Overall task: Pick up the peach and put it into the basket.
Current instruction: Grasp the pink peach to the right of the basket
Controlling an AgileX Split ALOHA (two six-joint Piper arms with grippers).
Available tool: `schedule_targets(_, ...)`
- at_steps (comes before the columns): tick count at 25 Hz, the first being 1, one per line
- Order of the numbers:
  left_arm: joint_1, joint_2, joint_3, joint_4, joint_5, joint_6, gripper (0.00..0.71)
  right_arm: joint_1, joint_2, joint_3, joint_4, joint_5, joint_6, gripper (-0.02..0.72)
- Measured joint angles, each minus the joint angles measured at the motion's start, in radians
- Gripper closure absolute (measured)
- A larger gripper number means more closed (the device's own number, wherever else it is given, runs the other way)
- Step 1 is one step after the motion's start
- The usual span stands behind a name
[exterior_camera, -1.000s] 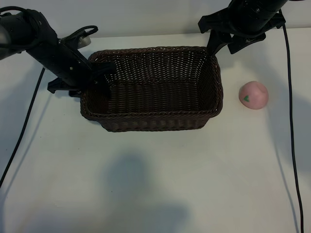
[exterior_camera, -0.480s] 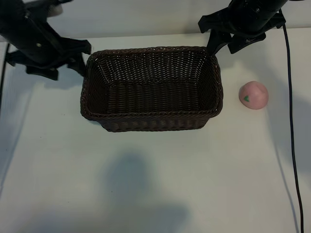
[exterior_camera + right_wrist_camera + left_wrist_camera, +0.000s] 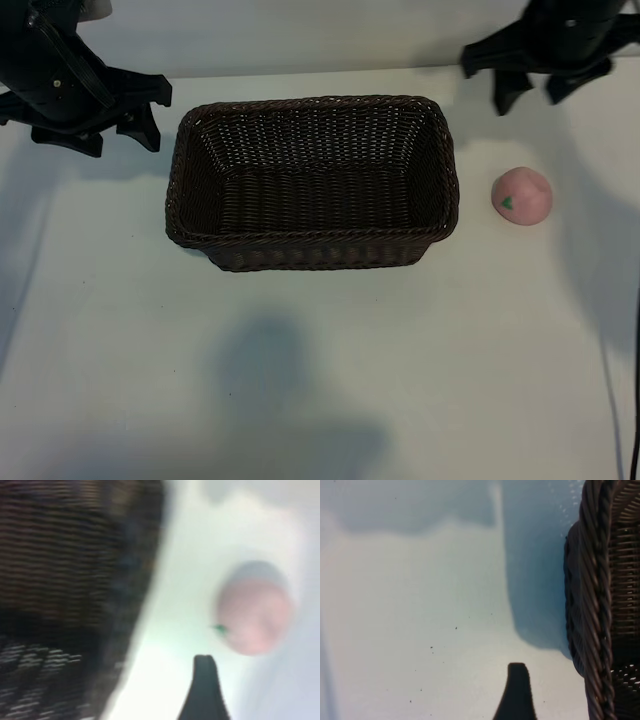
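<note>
Exterior view, steep from above. Right hand: at the far right of the desk, above the surface, beyond and slightly left of the peach; its two dark fingers point down and stand spread apart, with nothing between them. Right wrist view: one dark fingertip over bare white desk, with the peach just beside it and the basket wall on the other side, blurred.

Left hand: at the far left, beside the basket's far left corner, apart from the rim; fingers spread, empty. Left wrist view: one dark fingertip over bare desk, the braided rim of the basket along the edge of the picture.

Peach: small, round, pale pink, green leaf mark on its left side. Rests on the desk to the right of the basket, near its right wall but not touching it.

Basket: rectangular, dark brown wicker, rounded corners, braided rim. Stands upright in the far middle of the desk, between the two hands.

Desk: white, matte; soft shadows on the near half. Dark cable runs along the right edge.
</note>
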Motion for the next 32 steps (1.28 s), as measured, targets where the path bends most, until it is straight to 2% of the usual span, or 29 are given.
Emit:
schedule_targets(4, 0.0, 0.0, 0.0, 0.0, -0.002, 0.0, 0.112, -0.053, 0.0, 0.002, -0.006, 0.003, 0.008, 0.135)
schedule_targets(10, 0.0, 0.0, 0.0, 0.0, -0.009, 0.0, 0.112, -0.061, 0.041, 0.023, 0.015, -0.023, -0.014, 0.135)
schedule_targets(13, 0.0, 0.0, 0.0, 0.001, -0.011, 0.0, 0.112, -0.061, 0.066, 0.095, 0.051, -0.094, -0.021, 0.136)
schedule_targets(23, 0.0, 0.0, 0.0, 0.004, -0.011, 0.002, 0.112, -0.061, 0.071, 0.351, 0.057, -0.425, -0.021, 0.137)
schedule_targets(27, 0.0, 0.0, 0.0, 0.004, -0.011, 0.002, 0.112, -0.061, 0.092, 0.393, 0.07, -0.489, -0.021, 0.145)
schedule_targets(29, 0.0, 0.0, 0.0, 0.004, -0.011, 0.002, 0.112, -0.061, 0.112, 0.395, 0.072, -0.498, -0.021, 0.189)
schedule_targets(30, 0.0, 0.0, 0.0, 0.004, -0.011, 0.002, 0.112, -0.061, 0.124, 0.396, 0.074, -0.498, -0.021, 0.243)
schedule_targets(32, 0.0, 0.0, 0.0, 0.004, -0.011, 0.002, 0.112, -0.061, 0.136, 0.397, 0.075, -0.499, -0.014, 0.399)
